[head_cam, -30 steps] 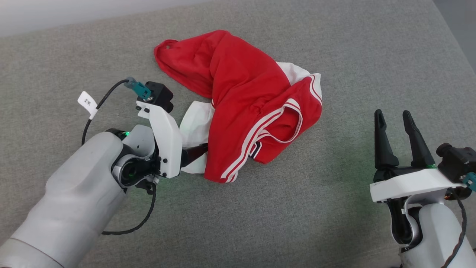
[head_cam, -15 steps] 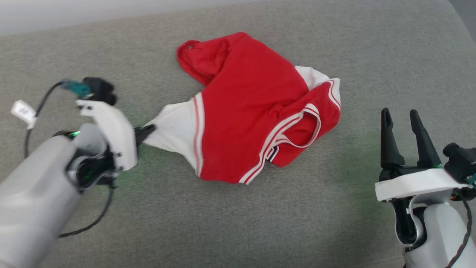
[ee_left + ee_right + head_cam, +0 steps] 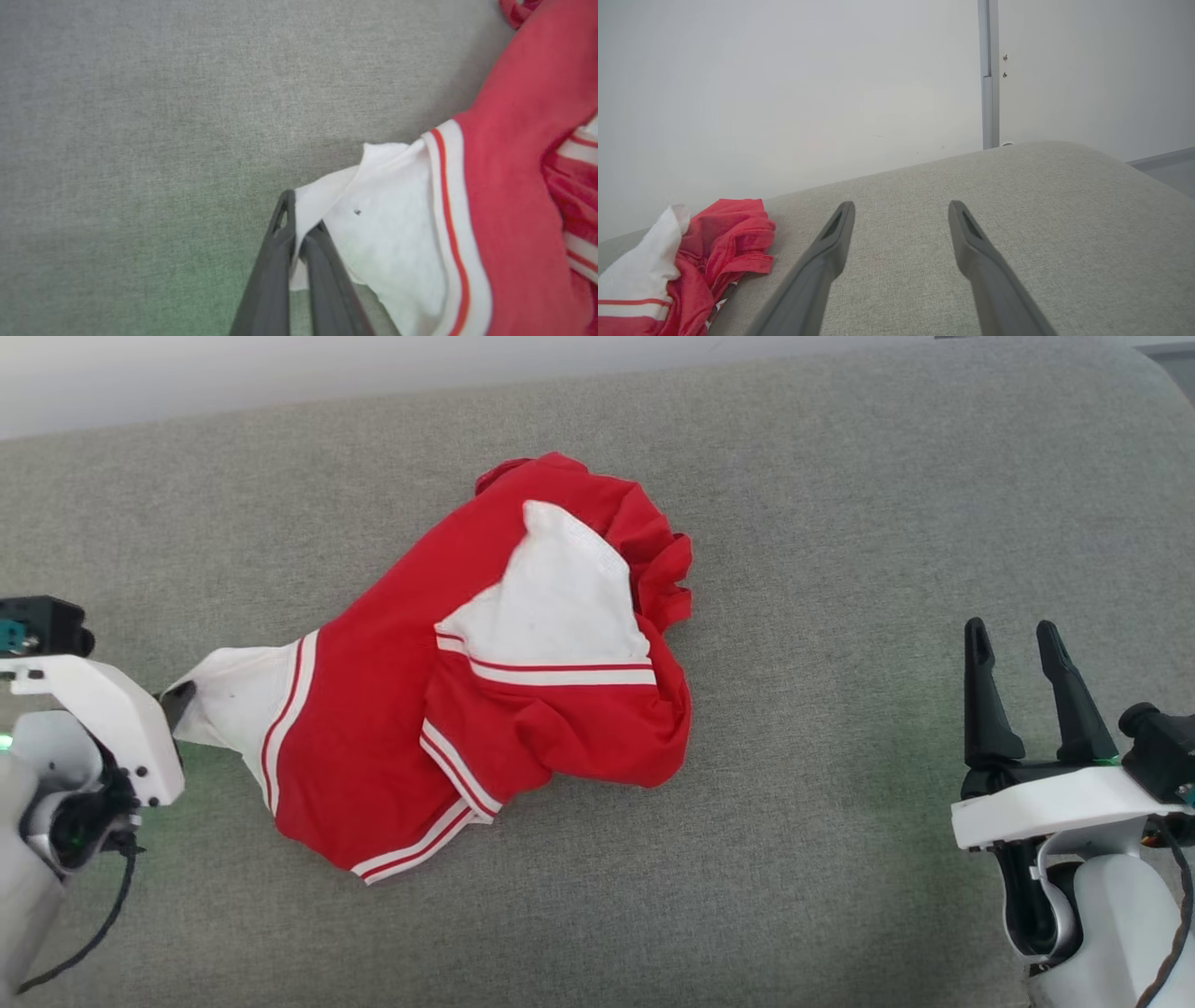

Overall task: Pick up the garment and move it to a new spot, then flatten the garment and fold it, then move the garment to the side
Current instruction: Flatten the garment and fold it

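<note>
While I monitored the head view, the left end effector (image 3: 177, 696) was closed on the white sleeve end (image 3: 233, 702) of the garment (image 3: 373, 737), pinching the cloth at its outermost corner. The garment lay crumpled on the grey upholstered surface (image 3: 840, 523). Its gripped sleeve was drawn out towards the left end effector, and a second white sleeve end (image 3: 551, 607) was folded over the top of the red body. The right end effector (image 3: 1010, 633) stood well apart from the garment on the opposite side, jaws spread and empty, over the same surface.
</note>
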